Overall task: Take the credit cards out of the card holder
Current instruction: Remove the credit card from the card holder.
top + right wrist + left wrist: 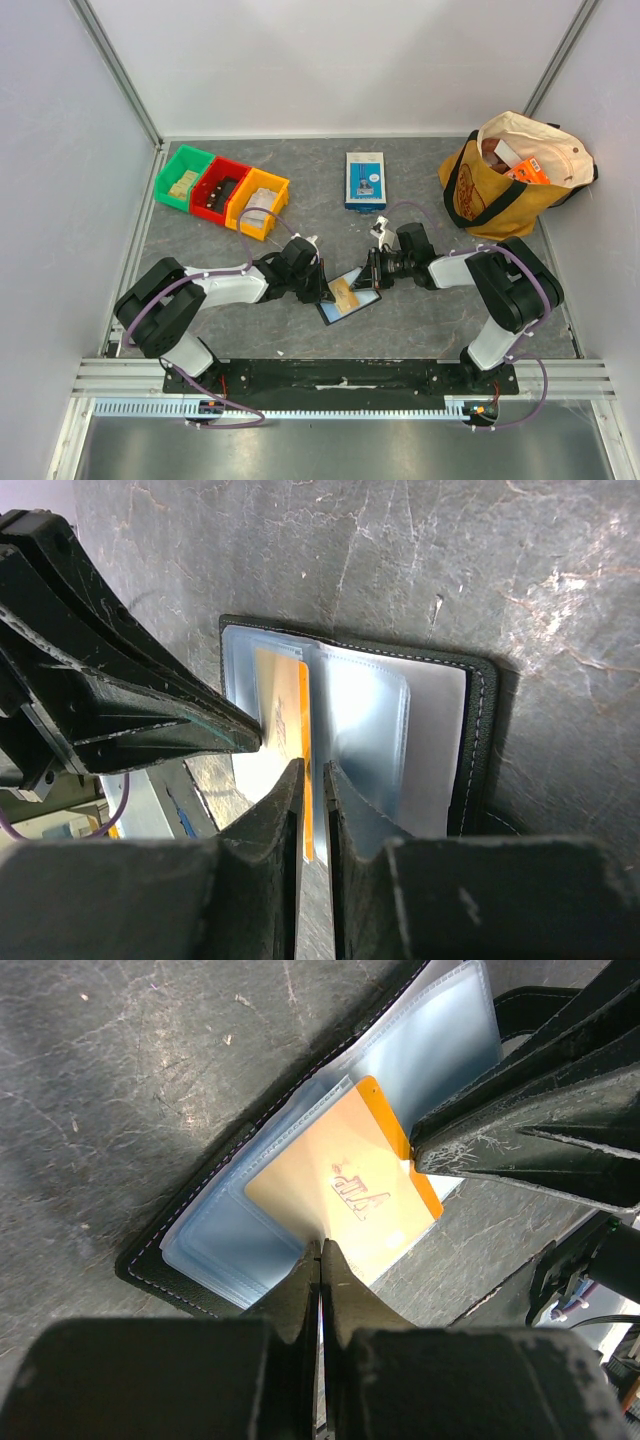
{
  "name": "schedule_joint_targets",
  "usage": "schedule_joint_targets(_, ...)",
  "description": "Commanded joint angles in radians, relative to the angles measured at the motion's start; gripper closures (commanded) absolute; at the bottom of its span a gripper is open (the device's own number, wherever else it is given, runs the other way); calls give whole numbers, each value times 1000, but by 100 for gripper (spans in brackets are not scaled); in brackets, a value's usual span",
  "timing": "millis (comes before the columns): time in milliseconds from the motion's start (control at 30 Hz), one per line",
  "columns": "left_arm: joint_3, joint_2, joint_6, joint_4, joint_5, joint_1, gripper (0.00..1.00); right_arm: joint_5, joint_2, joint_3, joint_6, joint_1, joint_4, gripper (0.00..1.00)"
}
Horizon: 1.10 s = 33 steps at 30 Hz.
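Note:
The black card holder lies open on the table between the arms, its bluish sleeves and dark rim showing. A yellow-orange credit card sticks partly out of a sleeve. My left gripper is shut, and its tips rest at the card's lower edge, on the holder. My right gripper stands with its jaws a narrow gap apart, and the card's orange edge sits in that gap. In the top view the left gripper and right gripper meet over the card. No other cards show.
Green, red and yellow bins stand at the back left. A blue-and-white box is at the back centre. A yellow tote bag fills the back right corner. White walls close in three sides.

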Motion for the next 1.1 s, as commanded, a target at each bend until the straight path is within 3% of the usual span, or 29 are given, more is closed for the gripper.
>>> schedule_joint_targets(0,-20,-5,-9,-31,-8,-5,98,-14,10,8,-21,8,13,82)
schedule_joint_targets(333,-26,-1,-11,-22,-3,-6,98,-40,16,10,-6,11,36,84)
schedule_joint_targets(533,-30,-5,-11,-22,-4,-5,98,-31,23,13,-20,10,16,99)
schedule_joint_targets(1067,-33,-15,3,-36,-17,-5,98,44,-37,25,-58,-23,-91,99)
